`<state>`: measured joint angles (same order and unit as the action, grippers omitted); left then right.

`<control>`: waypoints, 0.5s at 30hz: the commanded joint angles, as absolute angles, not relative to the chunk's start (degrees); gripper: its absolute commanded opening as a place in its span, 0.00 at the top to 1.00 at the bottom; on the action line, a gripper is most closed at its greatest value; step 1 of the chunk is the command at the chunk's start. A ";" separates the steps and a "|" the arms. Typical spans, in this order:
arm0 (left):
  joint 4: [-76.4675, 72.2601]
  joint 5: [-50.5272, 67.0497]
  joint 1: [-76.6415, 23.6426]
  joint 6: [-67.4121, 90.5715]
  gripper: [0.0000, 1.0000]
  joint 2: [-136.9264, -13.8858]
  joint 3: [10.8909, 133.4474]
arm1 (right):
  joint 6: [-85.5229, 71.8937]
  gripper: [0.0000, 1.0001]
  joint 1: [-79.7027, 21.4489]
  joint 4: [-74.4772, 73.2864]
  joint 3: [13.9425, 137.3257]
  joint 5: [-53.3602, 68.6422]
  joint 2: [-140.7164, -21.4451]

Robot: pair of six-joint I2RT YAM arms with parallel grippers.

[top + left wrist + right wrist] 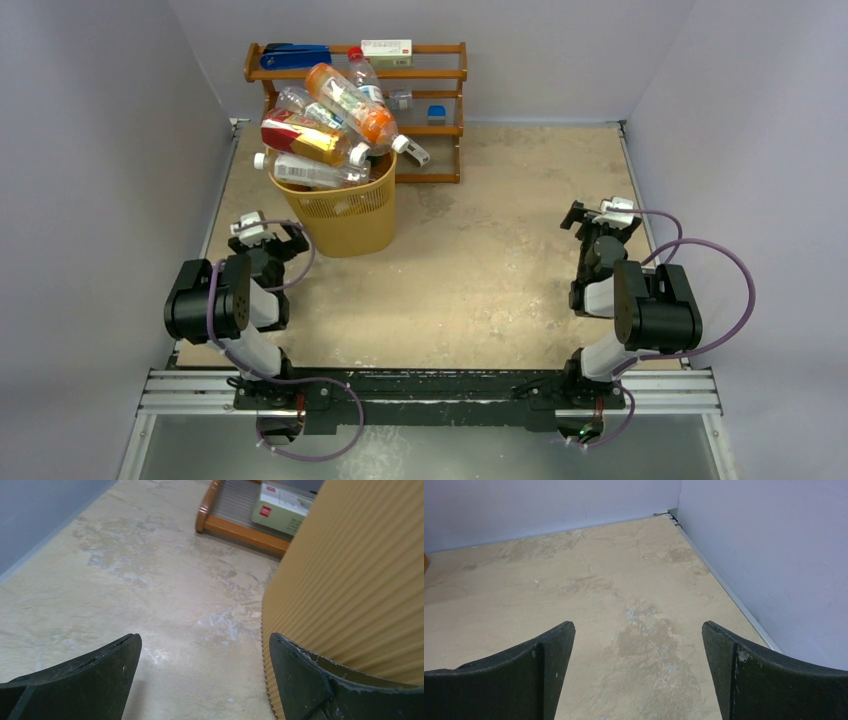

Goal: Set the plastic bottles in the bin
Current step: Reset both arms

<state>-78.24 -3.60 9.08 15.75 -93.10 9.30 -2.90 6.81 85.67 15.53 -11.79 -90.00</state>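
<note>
Tabletop (480,280) of mottled beige, walled in pale grey on three sides, with two black robot arms bolted at its near edge.

Toward the far left stands a yellow bin (335,220) with mesh sides. The plastic bottles (325,135) are heaped in it, well above its rim and leaning over one another. An orange bottle (350,100) lies slanted across the top. Below it is a bottle with a red and yellow label (305,137), and a clear bottle (305,172) rests sideways along the rim.

Just behind the bin, against the back wall, is a brown wooden shelf rack (445,100). On its top shelf are a blue stapler (295,55) and a small white and green box (386,48).

The left gripper (262,232) hangs low just beside the near left of the bin, its fingers spread wide and released. From its wrist camera, only bare tabletop shows between the two black fingers. The bin's ribbed yellow wall fills the right side, close to the right finger, though I cannot tell whether they touch. The foot of the rack and a box on it show beyond.

The right gripper (600,215) hangs over the right side of the table, well apart from the bin and near the right wall. It too is fully spread and grasps nothing. Its wrist camera shows bare tabletop between the fingers, running to the far right corner.
</note>
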 commanded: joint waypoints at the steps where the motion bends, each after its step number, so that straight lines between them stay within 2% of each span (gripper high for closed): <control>1: -83.74 -2.68 7.20 11.95 0.01 -96.38 10.85 | -1.75 0.00 6.86 88.46 16.96 -11.25 -89.76; 8: -67.85 -5.58 3.83 8.01 0.01 -94.34 17.14 | -1.75 0.00 6.86 88.39 16.96 -11.25 -89.74; 15: -71.18 -2.88 3.70 7.18 0.01 -95.27 16.33 | -1.75 0.00 6.86 88.42 16.98 -11.25 -89.78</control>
<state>-69.25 -5.30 4.43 9.91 -95.66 15.33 -2.81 6.81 85.65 15.53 -11.79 -90.00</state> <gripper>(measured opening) 0.995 0.998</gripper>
